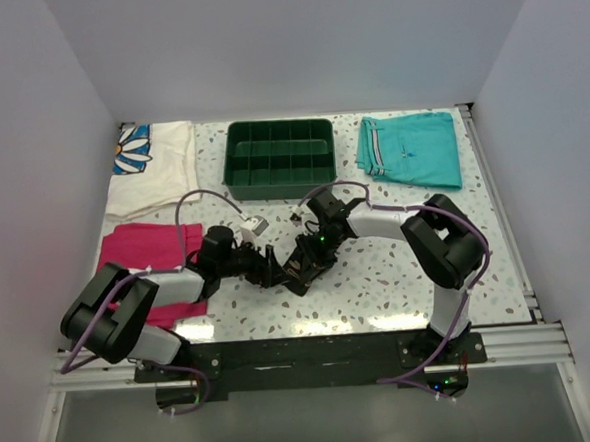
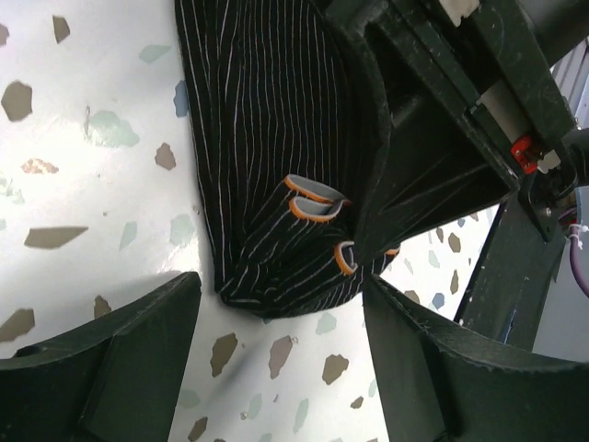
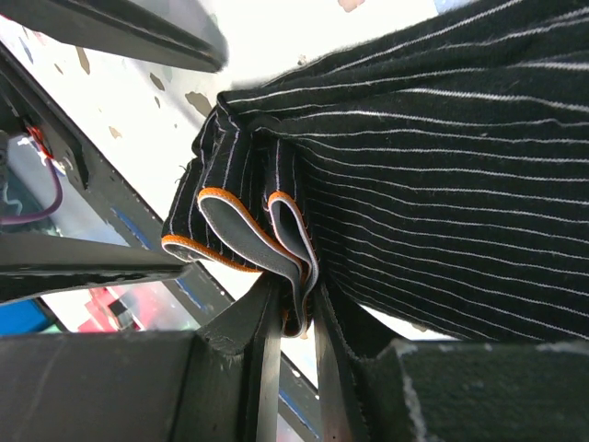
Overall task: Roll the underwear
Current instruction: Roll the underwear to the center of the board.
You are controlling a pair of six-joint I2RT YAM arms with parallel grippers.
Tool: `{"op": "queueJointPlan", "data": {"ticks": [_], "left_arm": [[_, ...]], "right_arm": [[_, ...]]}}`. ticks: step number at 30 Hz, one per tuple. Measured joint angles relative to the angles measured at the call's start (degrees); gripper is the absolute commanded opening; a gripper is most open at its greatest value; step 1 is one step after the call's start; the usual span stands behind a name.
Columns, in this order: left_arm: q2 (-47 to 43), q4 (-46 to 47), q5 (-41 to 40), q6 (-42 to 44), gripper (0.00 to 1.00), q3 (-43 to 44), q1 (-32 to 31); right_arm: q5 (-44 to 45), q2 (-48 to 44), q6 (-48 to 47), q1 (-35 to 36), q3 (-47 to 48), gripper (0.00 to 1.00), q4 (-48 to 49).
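The underwear [image 2: 267, 166] is a bunched black roll of finely striped fabric with orange-edged hems, lying on the speckled table between both arms [image 1: 300, 266]. My right gripper [image 3: 299, 318] is shut on its folded orange-edged hem [image 3: 276, 244], the fabric pinched between the two fingers. My left gripper [image 2: 281, 359] is open, its two fingers either side of the roll's rounded end, not touching it. In the top view the left gripper [image 1: 268, 268] and right gripper [image 1: 312, 252] meet at the bundle.
A green divided tray [image 1: 279, 158] stands at the back centre. Teal shorts [image 1: 411, 149] lie at the back right. A magenta folded cloth [image 1: 142, 252] lies under the left arm, a white flowered cloth [image 1: 151, 165] behind it.
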Motion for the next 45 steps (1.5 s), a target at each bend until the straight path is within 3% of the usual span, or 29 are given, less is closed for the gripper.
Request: {"op": "queueJointPlan", "data": {"ticks": [9, 13, 19, 22, 27, 32, 39, 45], "left_arm": [[5.2, 2.5, 1.0, 1.3, 0.64, 3.0, -0.3], [7.2, 3.0, 1.5, 1.7, 0.50, 4.1, -0.3], [9.3, 5.3, 2.5, 1.6, 0.37, 4.1, -0.3], [10.1, 6.2, 2.7, 1.5, 0.32, 4.1, -0.3], [11.6, 7.0, 3.0, 1.4, 0.21, 4.8, -0.3], [13.1, 6.8, 3.0, 1.2, 0.12, 6.4, -0.3], [15.1, 3.5, 3.0, 0.9, 0.11, 10.3, -0.3], [16.5, -1.3, 3.0, 0.1, 0.08, 13.8, -0.3]], "right_arm": [[0.0, 0.0, 0.0, 0.0, 0.1, 0.19, -0.2], [0.0, 0.0, 0.0, 0.0, 0.1, 0.20, -0.2], [0.0, 0.0, 0.0, 0.0, 0.1, 0.25, 0.0], [0.1, 0.0, 0.2, 0.0, 0.1, 0.31, 0.3], [1.2, -0.6, 1.0, 0.0, -0.1, 0.52, 1.2], [8.6, -6.9, 1.1, 0.1, -1.7, 0.59, 1.3], [22.5, -19.6, -1.1, 1.4, -2.8, 0.60, 1.1], [30.6, -21.3, -5.8, 9.7, -3.1, 0.56, 1.2]]}}
